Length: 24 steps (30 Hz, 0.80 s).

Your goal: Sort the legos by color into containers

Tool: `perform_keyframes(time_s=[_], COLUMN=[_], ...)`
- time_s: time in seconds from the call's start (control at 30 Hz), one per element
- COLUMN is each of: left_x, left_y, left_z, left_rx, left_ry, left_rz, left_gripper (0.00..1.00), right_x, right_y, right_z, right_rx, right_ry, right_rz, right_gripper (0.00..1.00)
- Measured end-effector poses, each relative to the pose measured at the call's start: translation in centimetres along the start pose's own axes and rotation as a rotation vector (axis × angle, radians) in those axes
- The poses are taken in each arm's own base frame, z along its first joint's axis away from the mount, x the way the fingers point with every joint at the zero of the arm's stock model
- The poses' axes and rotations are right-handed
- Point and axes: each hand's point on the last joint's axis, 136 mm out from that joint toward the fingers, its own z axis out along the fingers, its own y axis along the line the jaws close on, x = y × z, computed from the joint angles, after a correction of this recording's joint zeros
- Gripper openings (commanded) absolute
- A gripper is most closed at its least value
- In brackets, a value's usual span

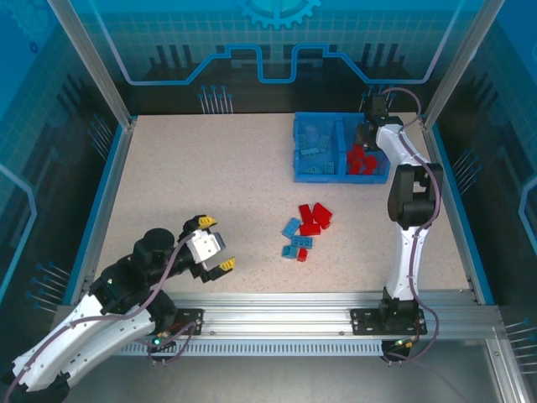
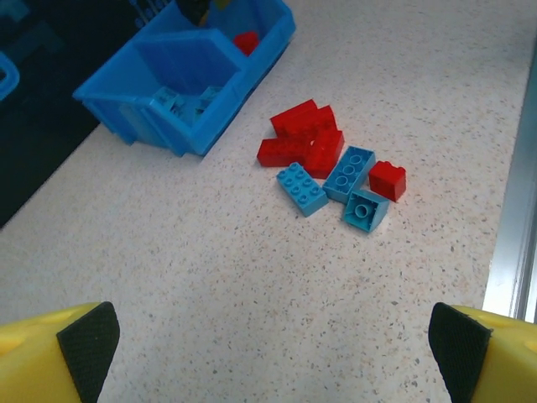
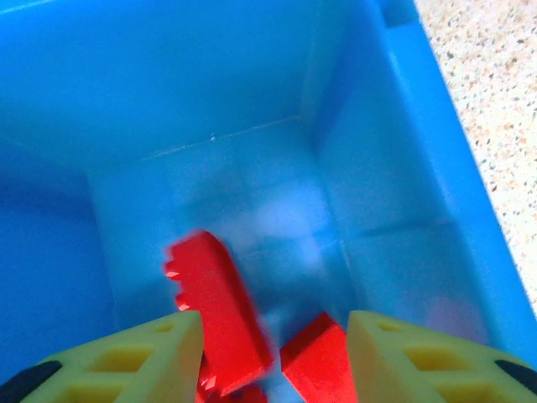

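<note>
Here my right gripper (image 3: 273, 336) hangs inside the bin's (image 3: 403, 168) right half, because the reds (image 1: 361, 161) belong there; the blues (image 1: 315, 151) lie in its left half. My fingers are parted, and the blurred red brick (image 3: 218, 311) between them looks loose, probably falling onto the reds, though the blur leaves that unsure. My left gripper (image 1: 215, 243) hovers spread wide, well apart from the bin on its near side, facing the pile (image 2: 331, 164) of unsorted legos just short of the bin. I read no writing on bin or bricks.
</note>
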Motion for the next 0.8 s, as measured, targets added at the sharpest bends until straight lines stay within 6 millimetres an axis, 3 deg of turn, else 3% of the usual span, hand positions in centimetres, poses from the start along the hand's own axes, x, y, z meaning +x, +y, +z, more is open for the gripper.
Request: perform_keyframes(time_s=[0.17,0.27,0.37,0.43,0.57,0.67,0.8], left_x=[-1.4,-2.9,-3.3,-3.5,-3.5,-2.9,-0.4], left_y=[1.5,2.4,3.3,3.9,4.6,4.7,3.6], left_z=[1.1,2.5,4.7,6.8,11.2,14.7,18.6], left_rx=[-0.034,-0.049,-0.073,-0.091,-0.116,-0.120,-0.118], left_ry=[0.032,0.017,0.068,0.126,0.241,0.324,0.436], left_rz=[-0.194,-0.363,-0.540,-0.638,-0.761,-0.815,-0.881], left_gripper=[0.99,0.97,0.95,0.95,0.94,0.91,0.82], right_x=[-0.2,0.7,3.0,5.2,10.7,15.7,21.9], right_y=[0.8,1.2,1.8,2.7,5.6,7.2,6.9], right_z=[-4.0,-8.7,-14.5,-18.4,-23.6,-25.3,-25.8], right_rx=[-0.057,-0.134,-0.262,-0.379,-0.580,-0.684,-0.730], right_ry=[-0.023,-0.043,-0.068,-0.088,-0.071,0.005,0.137], right_rz=[0.001,0.015,0.032,0.029,-0.062,-0.149,-0.203], right_gripper=[0.55,0.60,0.65,0.69,0.73,0.74,0.75])
